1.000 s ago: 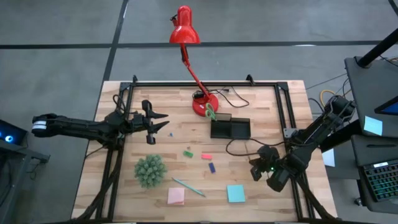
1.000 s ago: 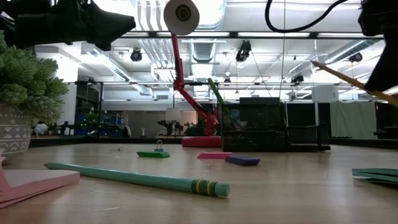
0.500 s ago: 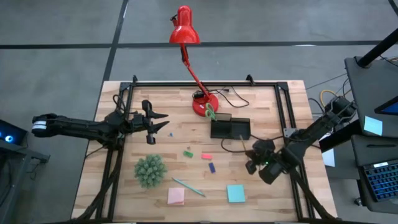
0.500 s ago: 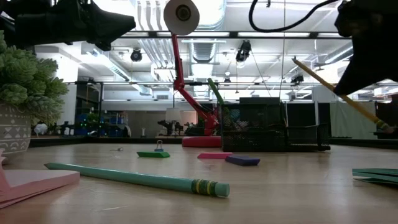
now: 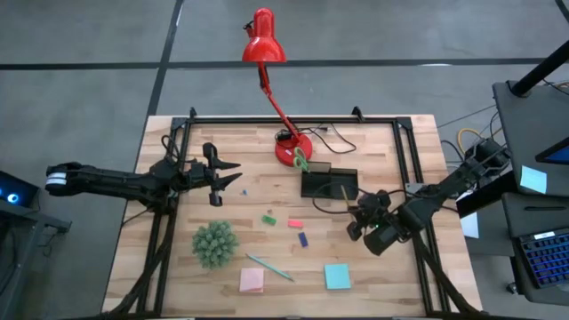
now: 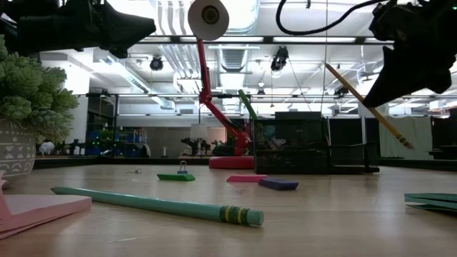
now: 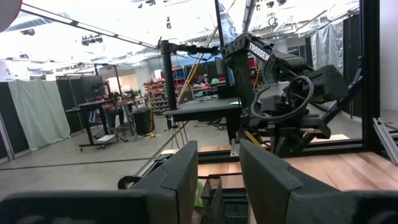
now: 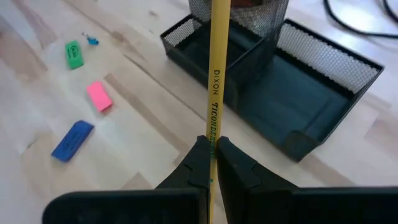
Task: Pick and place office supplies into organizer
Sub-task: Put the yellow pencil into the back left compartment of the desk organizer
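Yellow wooden pencil [image 8: 214,93] sits pinched in the right gripper [image 8: 210,151], angled above the black mesh organizer [image 8: 323,68] for dropping in, while the left gripper [image 5: 220,175] waits parted.

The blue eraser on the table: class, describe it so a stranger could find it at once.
Start at the red desk lamp and go down past the black mesh organizer to three small erasers on the bare wood. The blue eraser lies lowest, below the pink eraser and the green eraser.
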Robot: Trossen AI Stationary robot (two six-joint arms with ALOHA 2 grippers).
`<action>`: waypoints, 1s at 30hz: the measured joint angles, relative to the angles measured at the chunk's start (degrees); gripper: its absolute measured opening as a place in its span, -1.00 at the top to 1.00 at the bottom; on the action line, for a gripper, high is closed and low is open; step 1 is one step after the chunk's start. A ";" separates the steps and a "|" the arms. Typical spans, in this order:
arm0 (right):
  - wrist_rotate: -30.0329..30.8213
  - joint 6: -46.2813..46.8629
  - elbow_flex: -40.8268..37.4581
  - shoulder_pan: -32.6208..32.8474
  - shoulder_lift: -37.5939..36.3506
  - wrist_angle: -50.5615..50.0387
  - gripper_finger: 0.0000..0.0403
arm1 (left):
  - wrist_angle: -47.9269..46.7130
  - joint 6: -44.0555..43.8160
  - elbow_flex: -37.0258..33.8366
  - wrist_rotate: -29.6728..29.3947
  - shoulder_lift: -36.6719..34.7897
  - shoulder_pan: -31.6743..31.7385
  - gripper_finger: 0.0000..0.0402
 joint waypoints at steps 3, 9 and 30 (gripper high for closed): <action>0.94 -1.28 0.00 -0.69 -0.02 0.13 0.96 | 0.02 0.00 0.00 0.00 0.00 0.00 0.47; 2.84 -3.84 0.00 -1.99 -0.02 0.37 0.96 | 0.00 0.00 0.00 0.00 0.01 0.00 0.47; 8.68 -13.80 0.00 -8.06 -0.87 2.94 0.96 | 0.02 0.02 0.00 0.01 0.01 0.01 0.47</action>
